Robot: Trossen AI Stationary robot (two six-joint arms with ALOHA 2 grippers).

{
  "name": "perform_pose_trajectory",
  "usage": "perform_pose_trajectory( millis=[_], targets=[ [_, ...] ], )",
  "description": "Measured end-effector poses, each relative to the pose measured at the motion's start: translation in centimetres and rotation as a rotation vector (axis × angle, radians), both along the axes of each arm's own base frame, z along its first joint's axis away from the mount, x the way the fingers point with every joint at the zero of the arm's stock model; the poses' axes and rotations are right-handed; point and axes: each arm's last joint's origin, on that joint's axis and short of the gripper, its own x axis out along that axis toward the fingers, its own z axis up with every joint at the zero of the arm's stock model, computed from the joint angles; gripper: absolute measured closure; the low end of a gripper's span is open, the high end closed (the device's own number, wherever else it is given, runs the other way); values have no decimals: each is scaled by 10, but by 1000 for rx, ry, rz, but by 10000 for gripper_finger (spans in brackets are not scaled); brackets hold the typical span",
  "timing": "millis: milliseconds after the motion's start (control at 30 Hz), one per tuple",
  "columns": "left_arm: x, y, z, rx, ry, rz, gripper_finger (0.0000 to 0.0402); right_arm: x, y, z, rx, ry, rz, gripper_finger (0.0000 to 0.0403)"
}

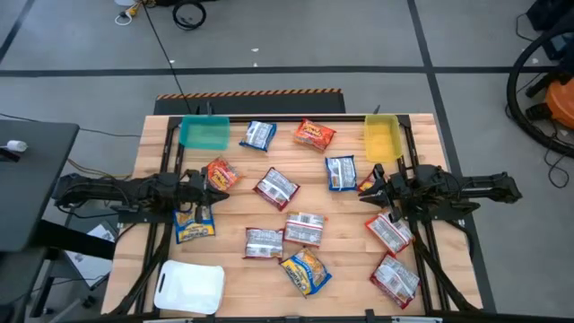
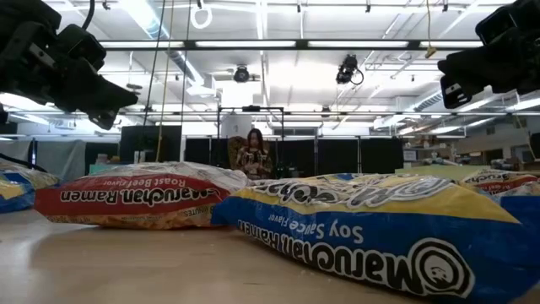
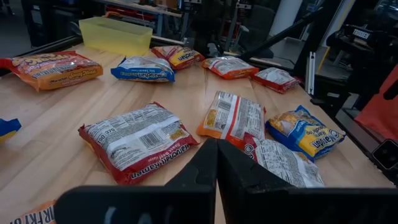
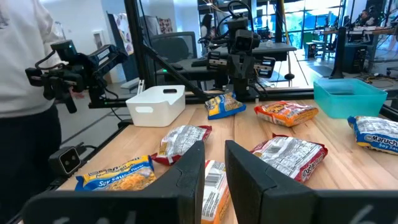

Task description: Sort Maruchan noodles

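Sorting looks barely begun. High view: teal tray [image 1: 204, 135] at upper left of the table, yellow tray [image 1: 380, 137] at upper right, white tray [image 1: 189, 287] at lower left; as far as this view tells, none holds a packet.

Maruchan noodles [image 1: 291, 228] lie scattered over the wooden table [image 1: 354, 269]. Blue packets [image 1: 258, 135] sit near the top edge and one [image 1: 341, 172] lies just beside the yellow tray. An orange packet [image 1: 314, 134] is between the two upper trays, another [image 1: 221, 172] at centre left. Red-and-white packets [image 1: 276, 187] cluster in the middle and at lower right [image 1: 395, 278]. A blue-and-yellow soy sauce packet [image 1: 305, 272] sits at lower centre.

Left gripper [image 1: 203, 191] hangs at the left side above a blue-and-yellow packet [image 1: 194, 224]; left wrist view shows its fingers [image 3: 202, 171] pressed together, holding nothing. Right gripper [image 1: 369, 187] hangs at the right, near the yellow tray; right wrist view shows its fingers [image 4: 186, 171] slightly parted, empty.

Judgement: the step is choosing a first packet. Next move calls for spreading the fingers, descending on a near packet, pinching the crinkly wrapper.

A person [image 4: 22, 81] stands at the left of the right wrist view.
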Motion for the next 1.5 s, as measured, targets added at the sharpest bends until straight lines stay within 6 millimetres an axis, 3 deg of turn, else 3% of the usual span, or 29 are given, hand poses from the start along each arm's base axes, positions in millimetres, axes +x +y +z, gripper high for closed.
perform_pose_trajectory(
  millis=[167, 300, 367, 667, 867, 1067, 1333, 1500],
  targets=[
    [0, 1, 2, 19, -22, 17, 392, 0, 0, 0, 0, 0, 0, 334],
    [1, 2, 13, 57, -121, 57, 392, 0, 0, 0, 0, 0, -1, 334],
    [1, 2, 21, 38, -84, 56, 392, 0, 0, 0, 0, 0, 0, 334],
    [7, -3, 101, -72, 418, 54, 392, 0, 0, 0, 0, 0, 0, 334],
    [21, -11, 122, -150, 813, -37, 392, 0, 0, 0, 0, 0, 0, 334],
    [53, -17, 113, -158, 1045, -185, 363, 0, 0, 0, 0, 0, 0, 334],
    [94, -21, 86, 50, 1226, -497, 265, 0, 0, 0, 0, 0, -1, 334],
    [114, -21, 54, 152, 1421, -632, 202, 0, 0, 0, 0, 0, -1, 334]
  ],
)
